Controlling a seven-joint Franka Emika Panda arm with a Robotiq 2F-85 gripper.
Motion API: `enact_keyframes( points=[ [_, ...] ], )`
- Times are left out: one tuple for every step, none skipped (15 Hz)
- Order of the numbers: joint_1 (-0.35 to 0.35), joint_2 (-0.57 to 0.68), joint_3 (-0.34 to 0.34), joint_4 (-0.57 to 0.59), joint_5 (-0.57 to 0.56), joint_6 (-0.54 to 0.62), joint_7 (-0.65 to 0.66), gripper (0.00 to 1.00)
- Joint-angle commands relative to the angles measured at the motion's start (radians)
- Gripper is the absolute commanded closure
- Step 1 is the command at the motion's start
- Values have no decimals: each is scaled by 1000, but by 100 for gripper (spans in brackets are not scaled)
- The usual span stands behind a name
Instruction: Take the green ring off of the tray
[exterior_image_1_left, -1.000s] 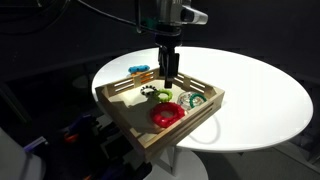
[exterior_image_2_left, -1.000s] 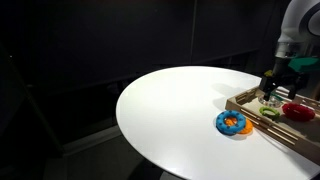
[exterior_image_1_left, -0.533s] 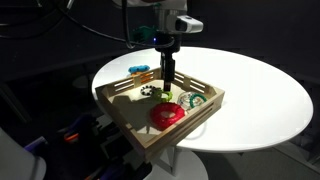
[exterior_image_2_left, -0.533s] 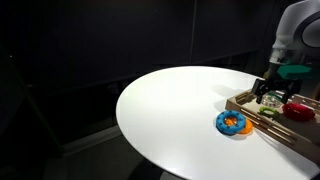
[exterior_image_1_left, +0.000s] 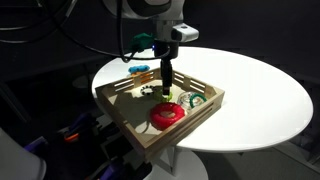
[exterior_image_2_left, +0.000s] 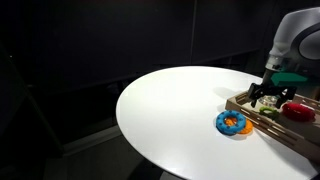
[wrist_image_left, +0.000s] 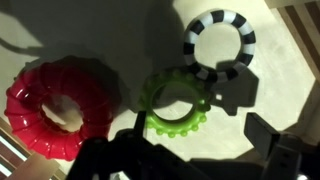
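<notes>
The green ring (wrist_image_left: 180, 100) is a small lime ring lying flat on the floor of the wooden tray (exterior_image_1_left: 125, 91). In the wrist view it lies just ahead of my gripper (wrist_image_left: 198, 132), with its near edge between the two dark fingers. The gripper is open and holds nothing. In an exterior view the gripper (exterior_image_1_left: 165, 86) hangs low inside the tray, right over the green ring (exterior_image_1_left: 162, 97). From the other side, the gripper (exterior_image_2_left: 271, 96) sits at the tray's (exterior_image_2_left: 292, 130) far end.
A large red ring (wrist_image_left: 60, 105) lies left of the green one, and a black-and-white beaded ring (wrist_image_left: 220, 40) lies beyond it. A clear ring (exterior_image_1_left: 192, 99) and a dark green ring are also in the tray. A blue ring and an orange ring (exterior_image_2_left: 233, 122) lie on the white round table (exterior_image_1_left: 260, 90) outside the tray.
The gripper has come down into the tray towards the green ring. The rings have not moved.
</notes>
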Motion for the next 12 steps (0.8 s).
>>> enact_keyframes(
  points=[
    [11, 11, -12, -13, 6, 42, 25, 10],
    [11, 15, -13, -14, 6, 49, 26, 18],
    [12, 18, -15, -15, 7, 53, 28, 18],
    [12, 20, -16, -16, 7, 59, 28, 23],
    [12, 21, -17, -16, 7, 62, 28, 36],
    [12, 20, -19, -17, 6, 65, 30, 48],
    [12, 20, -20, -17, 5, 67, 32, 49],
    [12, 20, -22, -17, 4, 68, 34, 56],
    [11, 19, -24, -17, 4, 69, 35, 66],
    [12, 17, -25, -18, 3, 73, 36, 75],
    [12, 18, -25, -18, 3, 76, 37, 82],
    [12, 19, -26, -19, 3, 77, 37, 91]
  ],
)
